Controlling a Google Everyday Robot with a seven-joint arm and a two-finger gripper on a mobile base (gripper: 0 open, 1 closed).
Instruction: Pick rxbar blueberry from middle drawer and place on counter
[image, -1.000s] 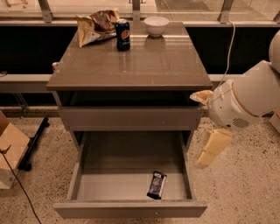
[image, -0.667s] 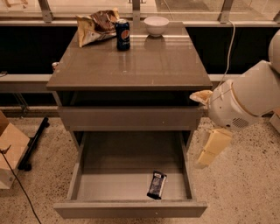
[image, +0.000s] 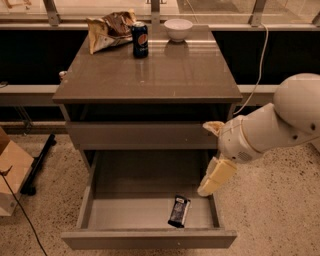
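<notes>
The rxbar blueberry (image: 179, 211), a small dark bar, lies flat on the pale floor of the open middle drawer (image: 150, 239), near its front right. My gripper (image: 203, 160) hangs at the drawer's right side, above the right wall and a little up and right of the bar. Its cream fingers (image: 216, 178) stand apart and hold nothing. The counter (image: 150, 75) is the glossy grey-brown top of the cabinet.
At the back of the counter stand a tan snack bag (image: 107, 31), a blue soda can (image: 140, 40) and a white bowl (image: 178, 28). A closed drawer front (image: 142, 135) sits above the open drawer. A cardboard box (image: 12, 170) stands on the floor at left.
My gripper has moved left and slightly down, closer to the drawer's right wall. The bar and drawer have not moved.
</notes>
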